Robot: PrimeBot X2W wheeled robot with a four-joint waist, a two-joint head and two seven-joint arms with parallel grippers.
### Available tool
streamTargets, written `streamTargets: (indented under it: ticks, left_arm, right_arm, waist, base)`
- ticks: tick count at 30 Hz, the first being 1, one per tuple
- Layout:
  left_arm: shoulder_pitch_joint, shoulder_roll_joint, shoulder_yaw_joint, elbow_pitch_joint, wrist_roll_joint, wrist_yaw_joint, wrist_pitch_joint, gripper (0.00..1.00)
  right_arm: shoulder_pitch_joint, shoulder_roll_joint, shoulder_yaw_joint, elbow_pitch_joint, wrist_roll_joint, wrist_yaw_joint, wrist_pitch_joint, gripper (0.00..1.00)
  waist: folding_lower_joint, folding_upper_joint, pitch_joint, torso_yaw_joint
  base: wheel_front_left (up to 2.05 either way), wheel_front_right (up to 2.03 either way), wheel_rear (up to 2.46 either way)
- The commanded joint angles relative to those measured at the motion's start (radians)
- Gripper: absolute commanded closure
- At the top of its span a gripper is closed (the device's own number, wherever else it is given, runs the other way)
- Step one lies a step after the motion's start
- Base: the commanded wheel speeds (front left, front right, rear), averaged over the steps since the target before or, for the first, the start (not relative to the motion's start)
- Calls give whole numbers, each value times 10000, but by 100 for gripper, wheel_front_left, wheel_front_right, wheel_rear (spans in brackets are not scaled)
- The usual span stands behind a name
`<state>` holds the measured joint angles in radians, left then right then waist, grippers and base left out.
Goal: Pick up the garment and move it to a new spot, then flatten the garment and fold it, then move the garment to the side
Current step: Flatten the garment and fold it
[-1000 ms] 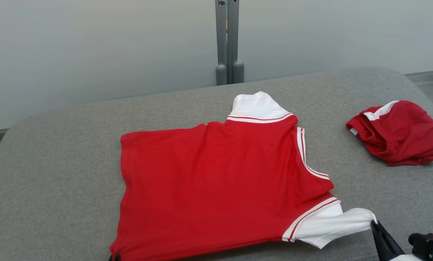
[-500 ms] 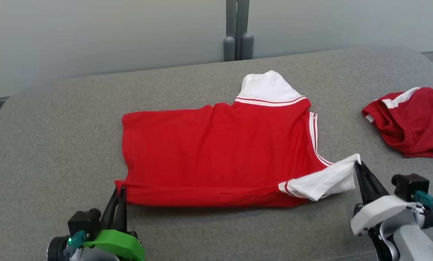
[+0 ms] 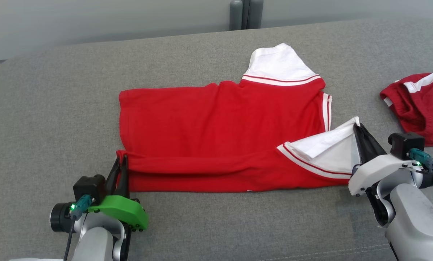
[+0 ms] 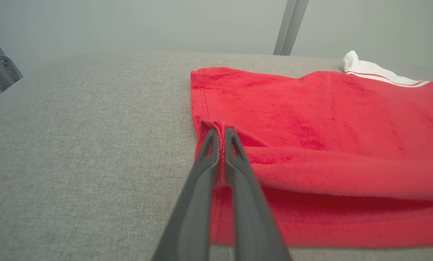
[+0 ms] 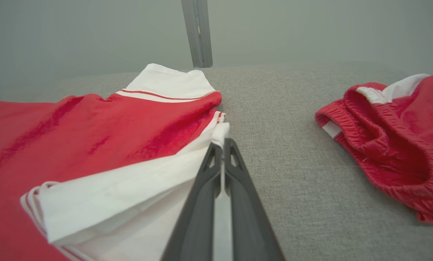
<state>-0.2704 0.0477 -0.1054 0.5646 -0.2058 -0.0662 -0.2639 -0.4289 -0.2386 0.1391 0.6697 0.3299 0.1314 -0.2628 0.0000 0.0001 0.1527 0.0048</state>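
Pinching red knit shirt (image 3: 220, 123) hem, left hand (image 3: 121, 161), right hand (image 3: 357, 127) clamping white sleeve (image 3: 328, 152) (seemingly cotton), nubby grey surface (image 3: 57, 108).

1. Red shirt (image 3: 216, 123) with white, red-striped sleeves lies mostly flat in the middle of the grey cushion (image 3: 57, 108).
2. Near edge is raised and doubled over, and the near sleeve (image 3: 325, 152) is folded back toward the body.

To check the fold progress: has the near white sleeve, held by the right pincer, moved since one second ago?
Yes. The near white sleeve went away from the robot and is now level with the red shorts.
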Motion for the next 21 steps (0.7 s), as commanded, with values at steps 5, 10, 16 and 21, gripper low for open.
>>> streamTargets:
  ticks: [5, 10, 16, 21]
  left_arm:
    - [-530, 59, -126, 234, 44, 189, -5, 100]
    - [-828, 59, -241, 608, -35, 345, -6, 100]
    - [-1039, 60, -251, 760, -102, 628, -5, 100]
    - [-1148, 59, -99, 694, -313, 863, -5, 100]
  right_arm:
    - [-391, -106, -74, 202, -120, -16, -22, 100]
    - [-669, -97, 19, 388, -179, -16, -24, 100]
    - [-950, -132, 18, 648, -233, -16, -22, 100]
    - [-1102, -116, -105, 685, -294, -16, -22, 100]
  waist:
    - [0, -1, 348, 66]
    - [0, -1, 511, 50]
    - [0, -1, 693, 64]
    - [0, -1, 856, 84]
  base:
    - [0, 0, 0]
    - [0, 0, 0]
    - [0, 0, 0]
    - [0, 0, 0]
